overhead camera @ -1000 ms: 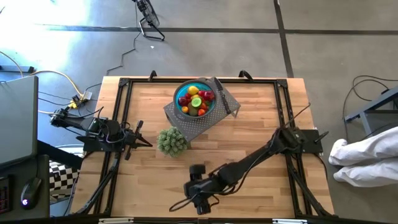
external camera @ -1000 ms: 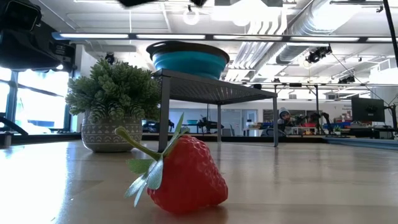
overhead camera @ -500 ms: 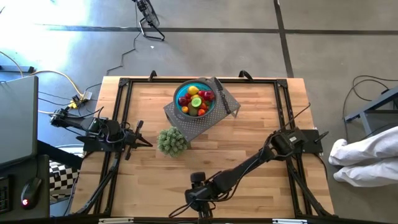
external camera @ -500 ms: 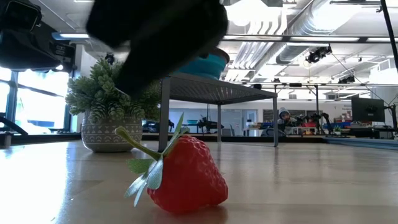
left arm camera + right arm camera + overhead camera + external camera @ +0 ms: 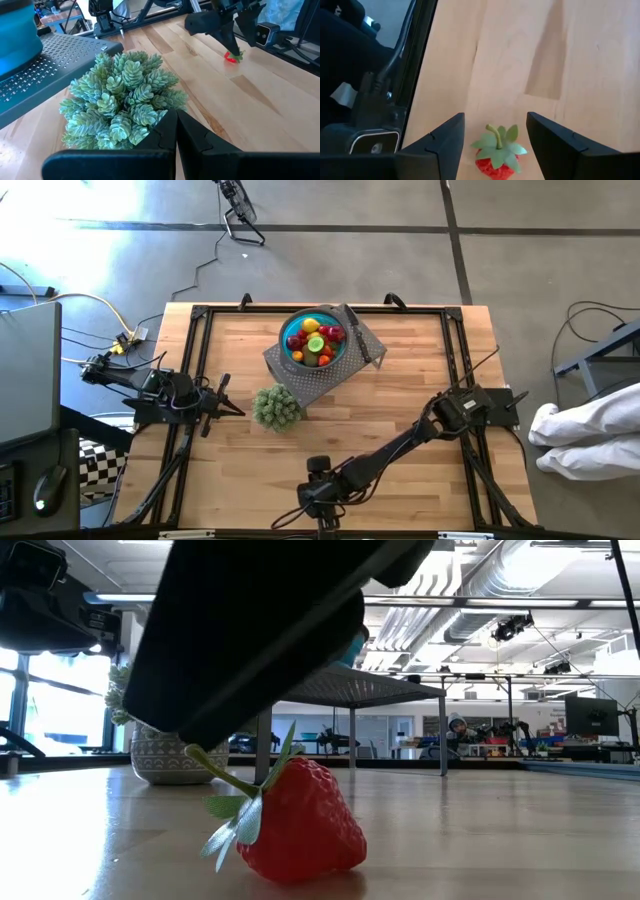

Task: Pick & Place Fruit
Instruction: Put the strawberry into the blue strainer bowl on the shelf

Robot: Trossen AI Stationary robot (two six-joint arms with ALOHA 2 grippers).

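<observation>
Right end effector lowered, open fingers straddling strawberry

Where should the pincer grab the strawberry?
Grab the strawberry across its fat red middle, coming from above. It lies on its side on the table, with its leafy stem sticking out one end. The open right pincer already has a finger on each side.

A robotics lab or workshop is indicated: a wooden table is framed with black rails on a bare concrete floor, cables are trailed beside it, and exposed ceiling ducts, strip lights and distant equipment benches are seen beyond
</observation>
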